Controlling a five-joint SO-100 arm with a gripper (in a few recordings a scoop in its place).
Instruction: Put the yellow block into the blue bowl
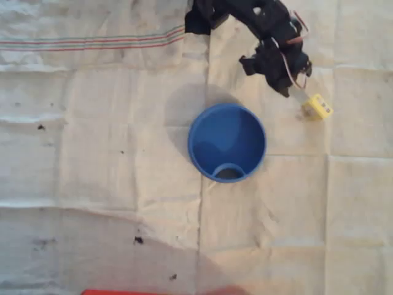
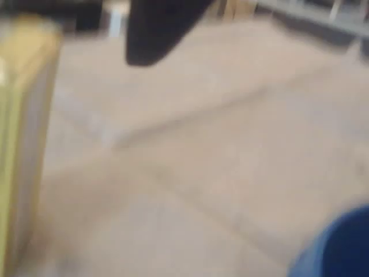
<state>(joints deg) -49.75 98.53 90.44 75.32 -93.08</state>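
Note:
The blue bowl [image 1: 227,142] stands upright at the middle of the cloth, and its rim shows at the lower right corner of the wrist view [image 2: 337,248]. The yellow block [image 1: 318,106] lies to the bowl's upper right, apart from it. My dark gripper [image 1: 302,92] reaches down from the top right, its tip still short of the block. In the blurred wrist view the yellow block [image 2: 23,144] sits large at the left edge. A dark finger [image 2: 158,29] hangs at the top, with a gap of cloth between it and the block. The jaws do not hold the block.
A creased pale cloth [image 1: 98,184] with a red and green stripe [image 1: 92,43] covers the table. A red object [image 1: 123,292] peeks in at the bottom edge. Small dark specks [image 1: 139,239] dot the cloth left of and below the bowl.

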